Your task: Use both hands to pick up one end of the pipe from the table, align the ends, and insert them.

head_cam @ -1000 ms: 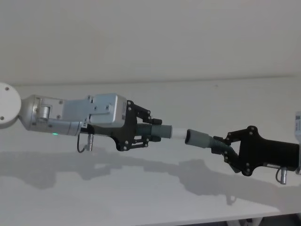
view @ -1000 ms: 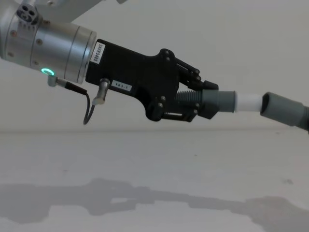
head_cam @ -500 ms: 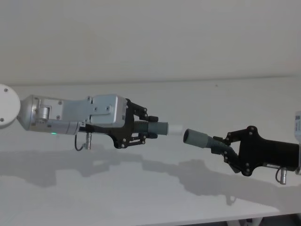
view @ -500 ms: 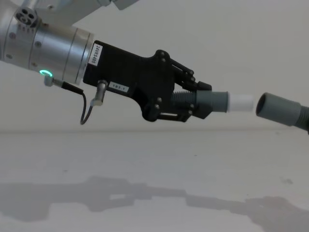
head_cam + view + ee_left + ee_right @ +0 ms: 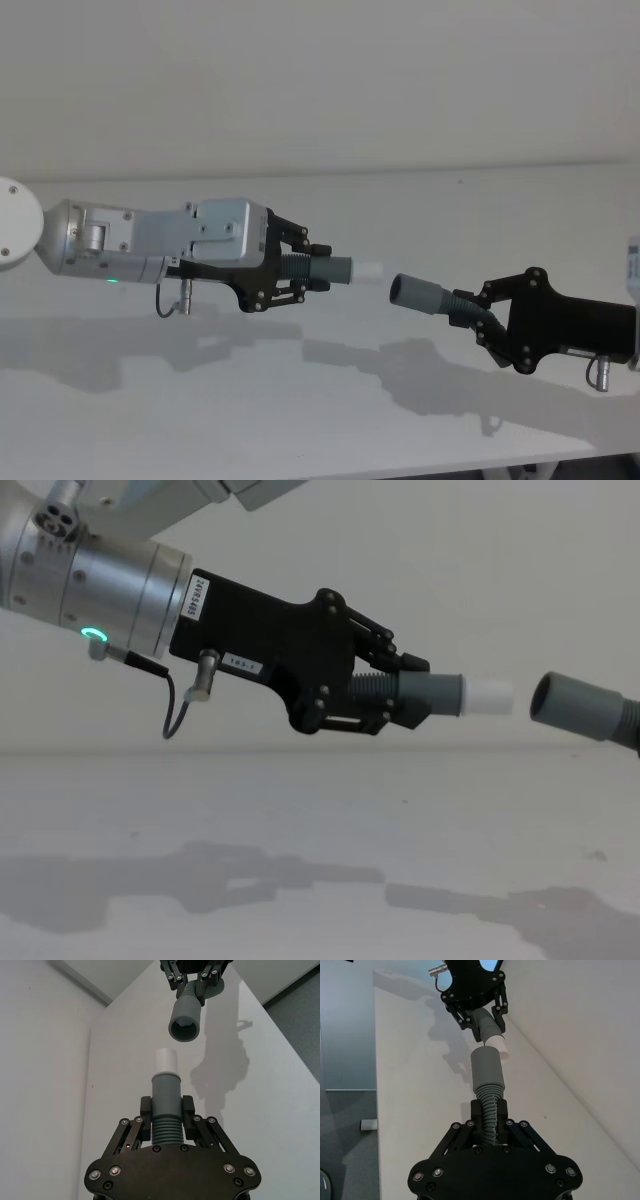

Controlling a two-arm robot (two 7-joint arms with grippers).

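Both pipe pieces are held up in the air above the white surface (image 5: 330,400), mouth toward mouth with a clear gap between them.

The left hand (image 5: 300,272) comes in from 9 o'clock in the head view, its fingers closed tight on the ribbed part of the left pipe piece (image 5: 325,270). That piece's white tip (image 5: 367,270) points toward 3 o'clock. In the chest view the same hand (image 5: 385,695) sits high, with a green ring light (image 5: 93,634) glowing on its silver wrist and a thin cable (image 5: 172,705) looping below.

The right hand (image 5: 478,318) reaches in from about 4 o'clock, clamped on the ribbed section of the right pipe piece (image 5: 430,297). Its open socket mouth (image 5: 398,289) faces the white tip and lies slightly lower than it. In the left wrist view the socket (image 5: 183,1030) stands just beyond the tip (image 5: 166,1061), a little off its line.

Nothing lies between the two ends. On the surface below are the arms' shadows (image 5: 250,345). A small white cylinder (image 5: 369,1124) lies on the floor beside the surface's edge.
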